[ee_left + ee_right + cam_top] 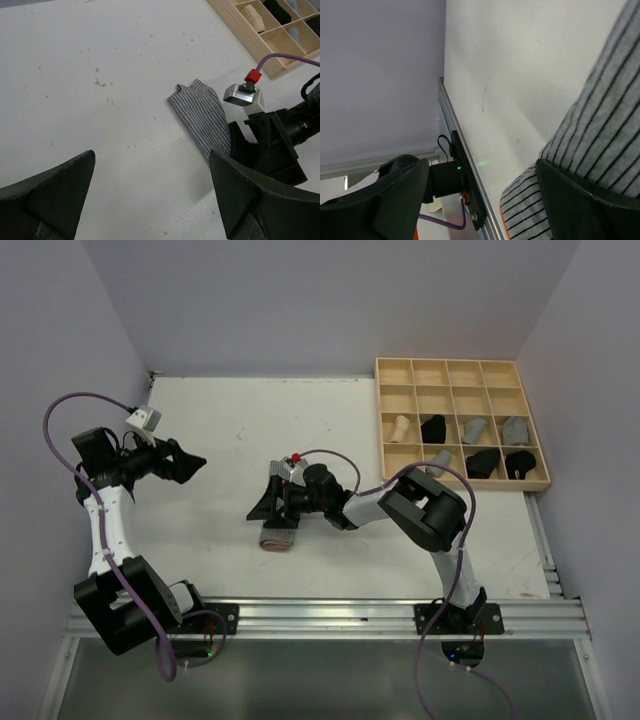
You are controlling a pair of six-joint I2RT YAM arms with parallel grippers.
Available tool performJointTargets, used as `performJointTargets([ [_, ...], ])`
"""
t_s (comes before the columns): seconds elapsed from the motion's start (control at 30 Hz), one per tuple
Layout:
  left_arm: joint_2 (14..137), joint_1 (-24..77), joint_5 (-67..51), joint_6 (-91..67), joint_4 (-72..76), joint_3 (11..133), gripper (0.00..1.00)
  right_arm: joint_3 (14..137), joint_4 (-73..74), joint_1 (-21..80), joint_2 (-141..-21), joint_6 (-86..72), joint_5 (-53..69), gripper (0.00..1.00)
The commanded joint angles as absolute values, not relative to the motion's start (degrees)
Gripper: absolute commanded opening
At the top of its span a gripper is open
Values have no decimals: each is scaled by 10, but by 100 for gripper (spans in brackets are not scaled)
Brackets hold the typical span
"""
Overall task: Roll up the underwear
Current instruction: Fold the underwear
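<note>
A grey underwear with thin dark stripes (200,117) lies flat on the white table, its near end rolled up (278,538). My right gripper (268,502) is open and sits low over it, right at the roll. In the right wrist view the striped cloth (600,125) fills the right side, and the roll (527,212) lies against the right finger (585,205); nothing is between the jaws. My left gripper (185,462) is open and empty, held above the table's left side, well away from the cloth. Its fingers (250,200) frame the left wrist view.
A pale wooden grid tray (462,373) stands at the back right, with several rolled garments in its near cells: beige (400,427), black (433,427), grey (474,427). The metal rail (330,615) runs along the near table edge. The right arm (295,125) lies beside the cloth.
</note>
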State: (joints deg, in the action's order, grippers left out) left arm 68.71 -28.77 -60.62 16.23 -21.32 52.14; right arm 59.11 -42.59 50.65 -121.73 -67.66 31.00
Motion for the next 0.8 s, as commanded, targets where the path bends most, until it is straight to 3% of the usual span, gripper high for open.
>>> performJointTargets([
  [0.0, 684, -292, -638, 224, -260, 558, 100, 634, -389, 488, -1159, -636, 339, 93],
  [0.2, 687, -293, -637, 238, -271, 559, 100, 700, -272, 465, -1150, -559, 322, 99],
  [0.77, 731, -293, -629, 212, -245, 557, 100, 671, -435, 438, -1308, -678, 351, 99],
])
